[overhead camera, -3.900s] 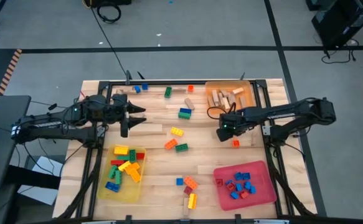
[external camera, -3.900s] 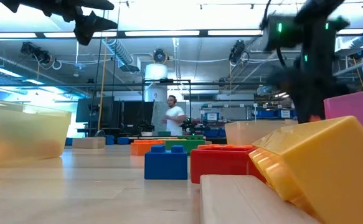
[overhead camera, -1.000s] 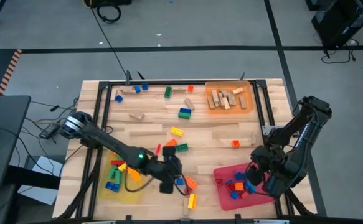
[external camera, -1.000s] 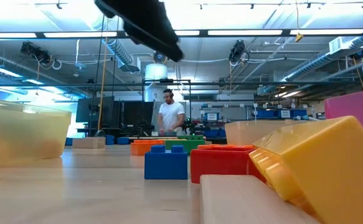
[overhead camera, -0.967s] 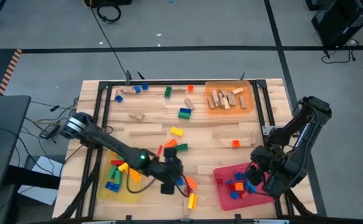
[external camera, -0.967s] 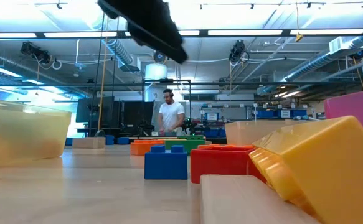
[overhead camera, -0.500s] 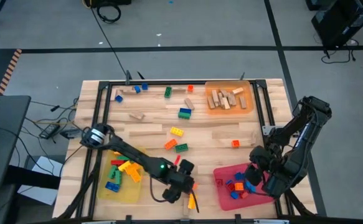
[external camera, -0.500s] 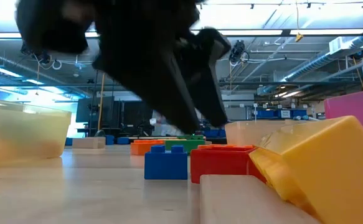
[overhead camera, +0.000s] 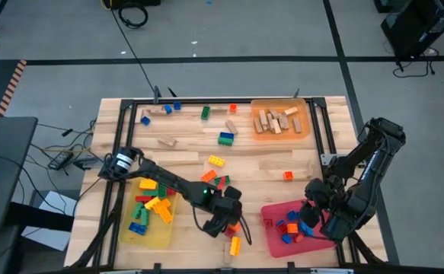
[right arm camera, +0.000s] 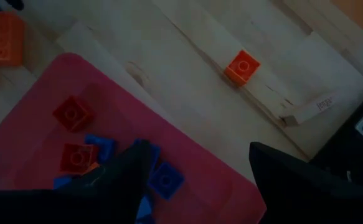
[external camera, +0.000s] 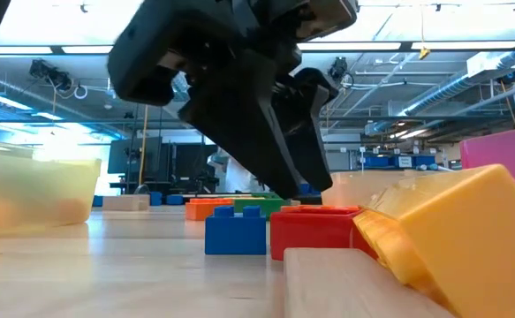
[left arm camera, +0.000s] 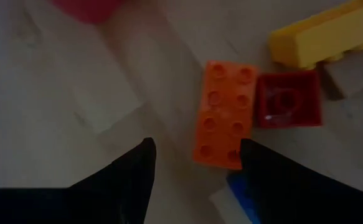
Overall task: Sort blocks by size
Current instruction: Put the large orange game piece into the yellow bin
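While the right gripper [overhead camera: 307, 215] is held spread above the red tray [overhead camera: 324, 237], the left gripper [left arm camera: 193, 165] is poised, fingers apart, beside an orange brick [left arm camera: 225, 114].

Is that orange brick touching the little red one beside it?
Touching. In the left wrist view the orange brick and the small red brick lie side by side, edges meeting with no table showing between them.
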Motion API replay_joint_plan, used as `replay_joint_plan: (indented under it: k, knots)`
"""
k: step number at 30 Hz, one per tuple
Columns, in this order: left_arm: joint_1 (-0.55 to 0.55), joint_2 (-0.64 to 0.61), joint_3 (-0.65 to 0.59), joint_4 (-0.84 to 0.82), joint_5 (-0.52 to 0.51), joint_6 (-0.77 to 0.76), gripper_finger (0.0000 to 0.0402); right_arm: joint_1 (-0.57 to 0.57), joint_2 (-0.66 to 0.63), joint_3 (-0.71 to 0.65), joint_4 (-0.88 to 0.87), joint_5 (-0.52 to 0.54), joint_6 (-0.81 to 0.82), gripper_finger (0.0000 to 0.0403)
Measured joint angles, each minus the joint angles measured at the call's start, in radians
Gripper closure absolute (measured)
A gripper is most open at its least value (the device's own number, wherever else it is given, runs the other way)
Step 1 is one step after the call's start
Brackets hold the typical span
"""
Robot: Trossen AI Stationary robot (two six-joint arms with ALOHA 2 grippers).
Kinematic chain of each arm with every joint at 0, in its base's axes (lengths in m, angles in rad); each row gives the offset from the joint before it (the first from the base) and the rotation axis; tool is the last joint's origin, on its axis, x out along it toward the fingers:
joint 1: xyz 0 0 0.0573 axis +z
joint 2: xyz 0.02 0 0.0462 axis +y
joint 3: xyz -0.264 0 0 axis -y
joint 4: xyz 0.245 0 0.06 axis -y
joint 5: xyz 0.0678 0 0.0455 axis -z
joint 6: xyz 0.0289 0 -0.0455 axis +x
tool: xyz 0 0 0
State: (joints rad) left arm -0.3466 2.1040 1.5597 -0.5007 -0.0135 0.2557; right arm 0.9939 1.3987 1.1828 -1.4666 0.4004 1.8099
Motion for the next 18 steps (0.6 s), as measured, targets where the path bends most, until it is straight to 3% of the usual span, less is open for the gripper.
replay_joint_plan:
  k: [4,18]
  knots:
    - [0.000,0.003,0.000,0.001,0.058,0.003,0.0163,0.000,0.000,0.000,0.000,0.000,0.000,0.0118]
    - [-0.008,0.060,0.001,0.061,0.041,-0.001,0.0163,0.000,0.001,0.000,0.009,0.000,0.001,0.0119]
